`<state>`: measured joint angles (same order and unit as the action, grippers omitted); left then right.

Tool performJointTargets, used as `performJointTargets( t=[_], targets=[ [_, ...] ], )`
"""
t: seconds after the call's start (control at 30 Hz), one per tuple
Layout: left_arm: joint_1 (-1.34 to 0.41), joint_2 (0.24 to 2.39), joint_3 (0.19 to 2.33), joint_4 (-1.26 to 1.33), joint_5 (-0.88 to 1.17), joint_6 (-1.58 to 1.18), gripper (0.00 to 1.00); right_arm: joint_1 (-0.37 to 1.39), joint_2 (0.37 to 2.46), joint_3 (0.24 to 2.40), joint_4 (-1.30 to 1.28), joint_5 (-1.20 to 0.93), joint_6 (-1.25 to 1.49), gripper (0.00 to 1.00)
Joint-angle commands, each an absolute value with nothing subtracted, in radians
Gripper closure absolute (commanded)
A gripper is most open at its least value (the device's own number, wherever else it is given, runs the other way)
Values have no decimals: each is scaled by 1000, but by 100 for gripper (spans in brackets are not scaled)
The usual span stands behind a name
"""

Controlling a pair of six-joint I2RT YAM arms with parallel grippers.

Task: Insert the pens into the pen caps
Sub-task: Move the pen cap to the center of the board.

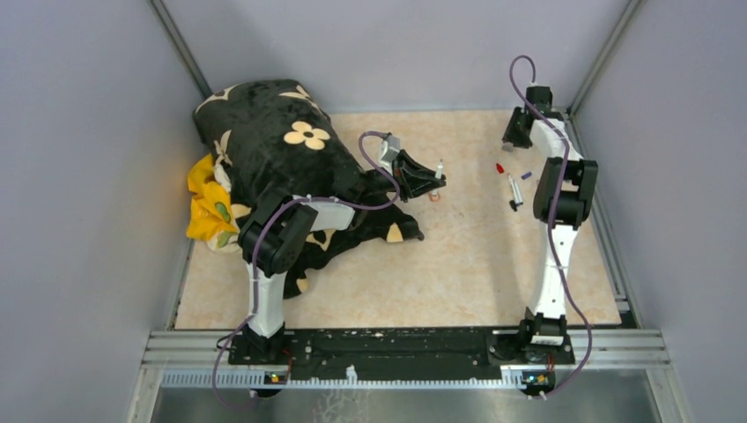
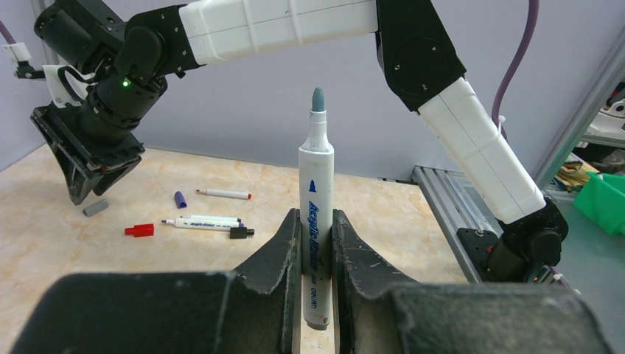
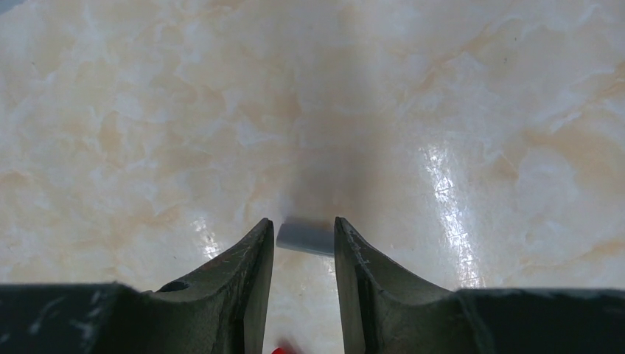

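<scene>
Right pincer above marbled table, grey cap lying between its parted jaws

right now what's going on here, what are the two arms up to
The left gripper is shut on a white marker, holding it upright with its bare tip up. The right gripper is down at the table, its jaws either side of a grey cap, apparently not closed on it yet. A thin pen, another white pen, a red cap and a purple cap lie loose nearby.
</scene>
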<state>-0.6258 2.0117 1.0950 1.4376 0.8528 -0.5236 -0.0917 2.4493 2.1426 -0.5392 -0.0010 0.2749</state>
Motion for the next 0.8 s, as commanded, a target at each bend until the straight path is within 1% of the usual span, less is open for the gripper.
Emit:
performJointTargets(
  t=[0.0,0.13,0.23,0.33,0.37,0.4,0.43,0.5,0.6,0.77],
  targets=[
    [-621,2005,1092,1491,860,-520,100,-107,2443,2119,-543,4,302,65],
    [-620,2002,1089,1492,859,-519,100,-109,2433,2105,-543,4,305,65],
    [-621,2001,1088,1493,859,-519,100,-110,2433,2105,-545,4,301,68],
    [-620,2000,1088,1493,859,-518,100,-110,2430,2104,-549,-41,291,72],
    [-620,2000,1088,1493,858,-518,100,-110,2429,2103,-550,-56,286,75],
    [-621,2001,1088,1493,858,-518,100,-110,2428,2101,-556,-80,281,80],
    [-620,2000,1088,1493,858,-518,100,-110,2426,2098,-561,-98,281,83],
    [-621,1999,1087,1492,858,-518,100,-110,2419,2078,-575,-133,286,85],
    [-621,1995,1084,1493,857,-517,100,-108,2398,2030,-587,-179,286,85],
    [-621,1991,1081,1493,857,-517,100,-95,2304,1903,-565,-243,261,84]
  ],
)
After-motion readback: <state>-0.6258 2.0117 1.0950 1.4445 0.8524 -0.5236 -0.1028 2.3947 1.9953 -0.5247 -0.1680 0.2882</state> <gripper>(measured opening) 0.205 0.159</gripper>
